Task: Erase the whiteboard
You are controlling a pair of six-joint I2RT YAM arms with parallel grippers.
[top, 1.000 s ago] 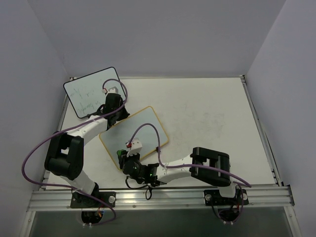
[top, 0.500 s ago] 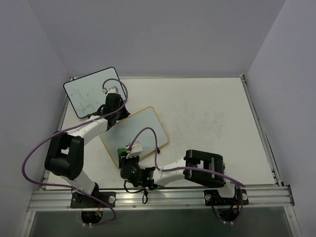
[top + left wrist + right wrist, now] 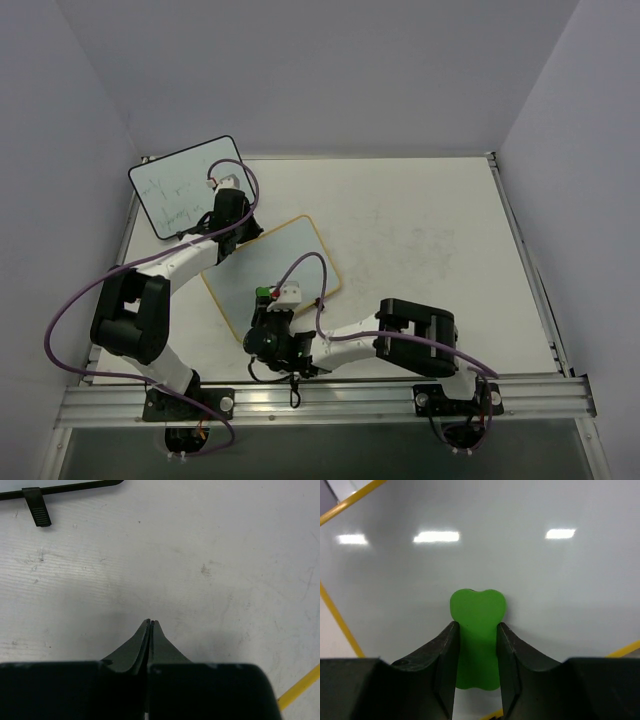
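Observation:
The whiteboard (image 3: 292, 256) with the thin yellow frame lies tilted on the table left of centre. My right gripper (image 3: 264, 298) is over its near left part, shut on a green eraser (image 3: 264, 293). In the right wrist view the eraser (image 3: 477, 630) sits between both fingers against the board surface (image 3: 530, 555), which shows only light reflections; the yellow frame (image 3: 350, 500) runs along the upper left. My left gripper (image 3: 249, 227) is shut and empty, low over the bare table by the board's far left edge. Its tips (image 3: 150, 622) meet in the left wrist view.
A black-framed whiteboard (image 3: 185, 185) with faint writing lies at the far left corner. Its edge and a black clip foot (image 3: 38, 509) show in the left wrist view. Purple cables loop over both arms. Walls close in the table on the left, back and right.
My right gripper has moved with the green eraser from the board's near left edge to the right and further onto the board. The left arm has not moved.

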